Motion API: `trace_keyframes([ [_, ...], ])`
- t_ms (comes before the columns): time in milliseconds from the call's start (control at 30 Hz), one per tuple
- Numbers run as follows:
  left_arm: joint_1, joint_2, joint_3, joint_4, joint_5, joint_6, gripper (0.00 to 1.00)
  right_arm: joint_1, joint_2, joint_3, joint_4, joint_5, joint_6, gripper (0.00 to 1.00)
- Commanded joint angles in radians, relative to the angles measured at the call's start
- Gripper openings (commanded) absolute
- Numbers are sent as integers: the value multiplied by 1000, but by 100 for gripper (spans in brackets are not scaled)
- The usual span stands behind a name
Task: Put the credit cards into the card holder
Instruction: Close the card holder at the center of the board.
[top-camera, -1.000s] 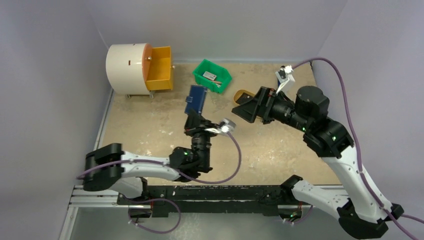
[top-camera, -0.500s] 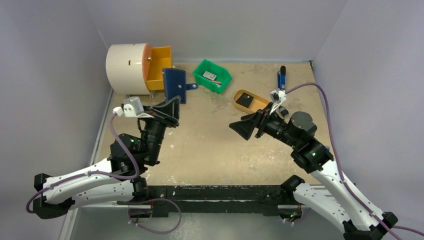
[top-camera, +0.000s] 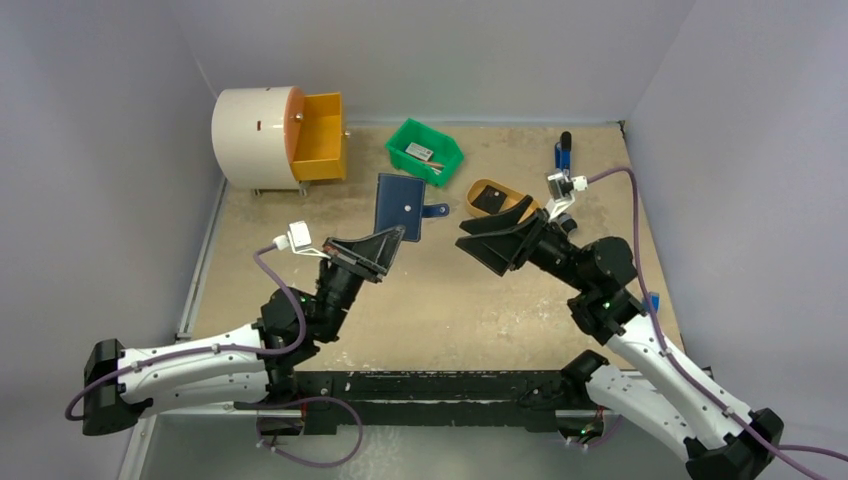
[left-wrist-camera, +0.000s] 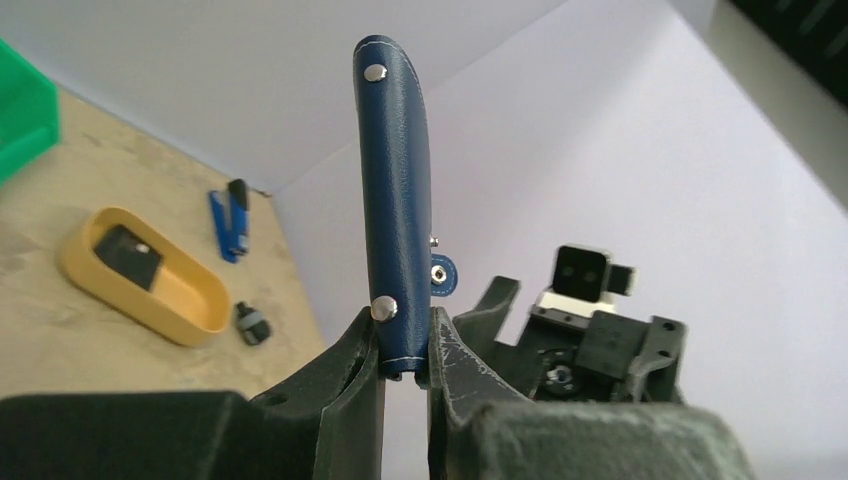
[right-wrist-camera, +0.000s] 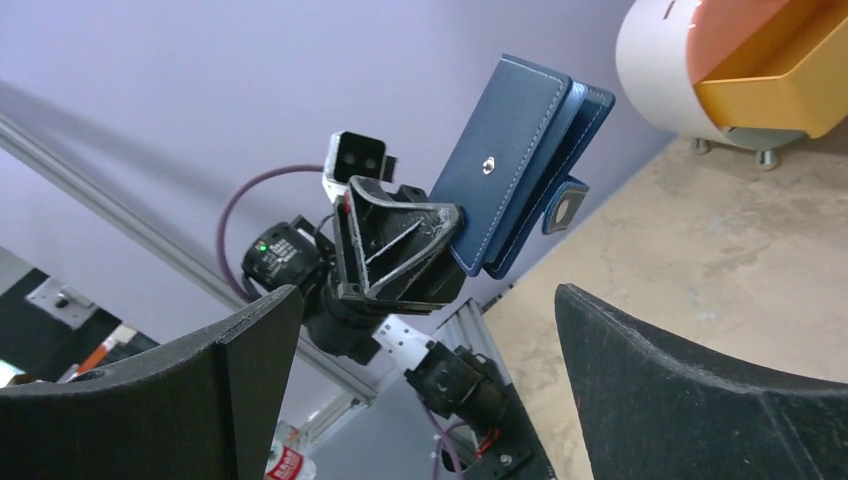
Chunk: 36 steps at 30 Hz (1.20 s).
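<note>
**Barely an edge in the jaws: the card holder may pivot or drop**

Narrowly closed, the left gripper (left-wrist-camera: 405, 345) pinches the card holder (left-wrist-camera: 397, 190) by its bottom edge alone, and in the left wrist view the rest of the wallet stands up free above the fingers. In the top view the holder sits at centre frame, lifted off the table (top-camera: 300, 230). Its snap tab (right-wrist-camera: 567, 208) hangs undone and its leaves look folded almost flat together.

Just right of it, the right gripper (top-camera: 478, 246) faces the wallet with its jaws spread as wide as they go and nothing between them.

Risks, as I judge them:

- **Twisting in the grip.** With so little of the wallet clamped, a push from the right fingers could swing it round or lever it out.
- **No opening for a card.** While the leaves lie shut, anything pressed at them would skid off the leather.
- **The grippers meeting.** They are near and nose to nose, so a hasty approach could knock them together.
- **No card in hand.** A pale flat item (top-camera: 420, 152) lies in the green bin (top-camera: 447, 165) at upper centre. Whether it is a credit card I cannot tell, and the black square (left-wrist-camera: 128, 255) in the yellow tray (left-wrist-camera: 190, 300) is a likely wrong pick
</note>
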Motion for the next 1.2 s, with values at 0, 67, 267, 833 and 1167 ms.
trace_keyframes([
  [0, 0, 38, -11, 289, 63, -148, 0, 2, 30, 19, 149, -44, 99, 97],
  [67, 0, 62, -4, 322, 83, -169, 0, 4, 36, 10, 172, -41, 118, 97],
  [267, 0, 93, 1, 343, 103, -208, 0, 6, 89, 19, 221, -66, 166, 94],
  [833, 0, 140, 19, 312, 119, -218, 0, 26, 229, 86, 298, -88, 231, 68],
  [1167, 0, 155, 24, 312, 127, -209, 0, 37, 269, 100, 328, -100, 259, 42],
])
